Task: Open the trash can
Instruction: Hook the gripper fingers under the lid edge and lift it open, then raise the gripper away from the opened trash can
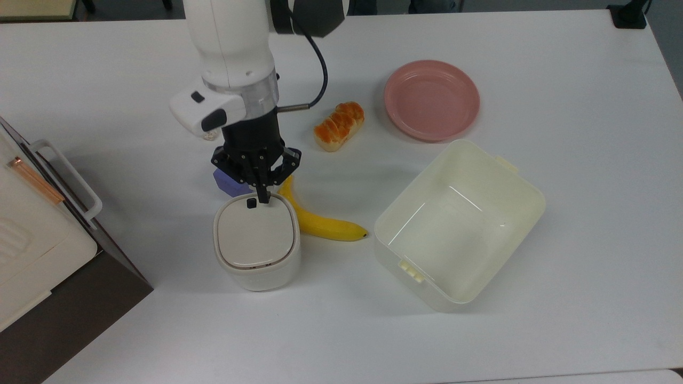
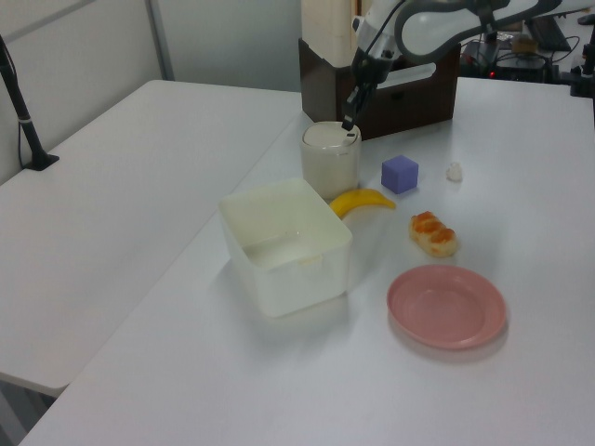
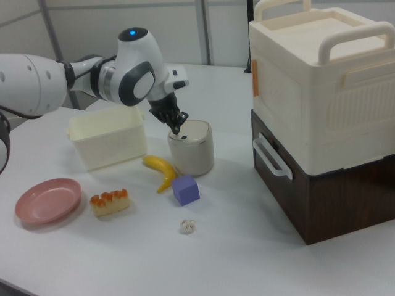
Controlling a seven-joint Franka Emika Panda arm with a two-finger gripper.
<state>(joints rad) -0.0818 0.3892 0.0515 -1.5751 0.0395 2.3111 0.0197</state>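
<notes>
Pincer (image 1: 262, 198) points down over the trash can (image 1: 256, 241), fingers drawn together into one narrow tip, holding nothing. Tip sits at the lid edge just beside the small black button (image 1: 251, 202), on the top view's right of it; contact with the lid cannot be told.

Trash can stands upright on the white table (image 1: 560, 298), lid (image 1: 255, 233) flat and closed. Footprint is a rounded square with no clear long axis. Button side faces the top view's upper edge, toward the purple cube (image 1: 227, 183); in the left view the button (image 2: 350, 135) is on the can's right side.

Banana (image 1: 320, 221) lies just beside the can on the top view's right, touching or nearly so. Large pale-yellow tub (image 1: 512, 176) stands well apart further right, open and empty. Bread (image 1: 339, 126) and pink plate (image 1: 431, 100) lie beyond the banana. Crumpled paper ball (image 3: 188, 227) rests near the cube.
</notes>
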